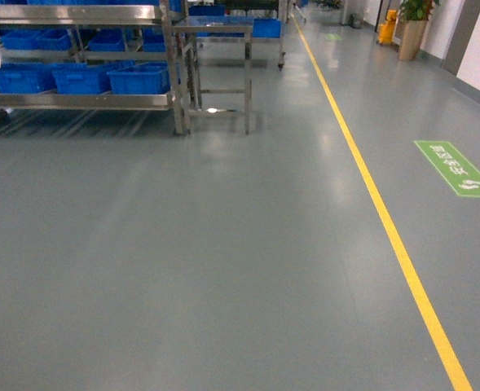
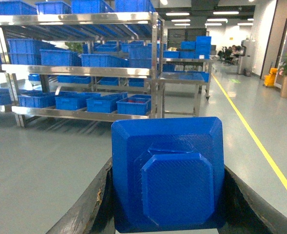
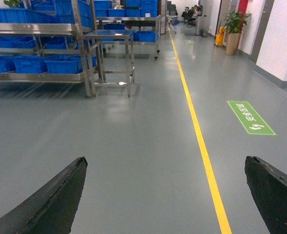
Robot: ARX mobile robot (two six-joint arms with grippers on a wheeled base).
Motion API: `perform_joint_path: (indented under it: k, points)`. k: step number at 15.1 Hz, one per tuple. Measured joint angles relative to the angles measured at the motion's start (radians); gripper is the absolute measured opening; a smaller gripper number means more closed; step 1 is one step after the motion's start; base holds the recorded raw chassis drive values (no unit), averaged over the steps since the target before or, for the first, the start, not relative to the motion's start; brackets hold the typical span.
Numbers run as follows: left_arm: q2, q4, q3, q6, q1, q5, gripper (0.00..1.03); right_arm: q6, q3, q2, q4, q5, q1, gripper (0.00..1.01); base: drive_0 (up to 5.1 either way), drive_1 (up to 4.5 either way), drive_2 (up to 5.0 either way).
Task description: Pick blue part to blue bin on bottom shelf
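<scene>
**Ana:** Grey factory floor all around, and the steel rack sits well off, beyond the left arm's load, with rows of blue bins on its lowest level.

**Ben:** Where's the blue part?

**Ana:** Right up against the left wrist camera, clamped between the left gripper's dark fingers, 1 on each side, nowhere near the bottom shelf yet.

**Ben:** And the other arm?

**Ana:** Right gripper spread wide over bare floor, nothing between its 2 fingers. A yellow line runs past it towards the far end of the rack.

**Ben:** So what could spoil this?

**Ana:** My guess: the drive to the rack. A jolt of the base could loosen the part. Then the shelf is low, so coming in too high risks clipping the front rail or dropping into the wrong bin.
</scene>
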Motion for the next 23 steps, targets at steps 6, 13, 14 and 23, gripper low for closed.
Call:
perform_joint_path:
  k: [6, 13, 14, 23]
  points:
    - [-0.003, 0.003, 0.000, 0.000, 0.005, -0.006, 0.45, 0.000, 0.000, 0.000, -0.001, 0.000, 0.000, 0.98, 0.0, 2.05, -2.1]
    - [-0.003, 0.003, 0.000, 0.000, 0.005, -0.006, 0.45, 0.000, 0.000, 0.000, 0.001, 0.000, 0.000, 0.98, 0.0, 4.09, -4.1]
    - [-0.001, 0.000, 0.000, 0.000, 0.005, -0.007, 0.45, 0.000, 0.000, 0.000, 0.000, 0.000, 0.000, 0.98, 0.0, 4.09, -4.1]
    - [0.000, 0.004, 0.000, 0.000, 0.005, -0.006, 0.45, 0.000, 0.000, 0.000, 0.000, 0.000, 0.000, 0.98, 0.0, 4.09, -4.1]
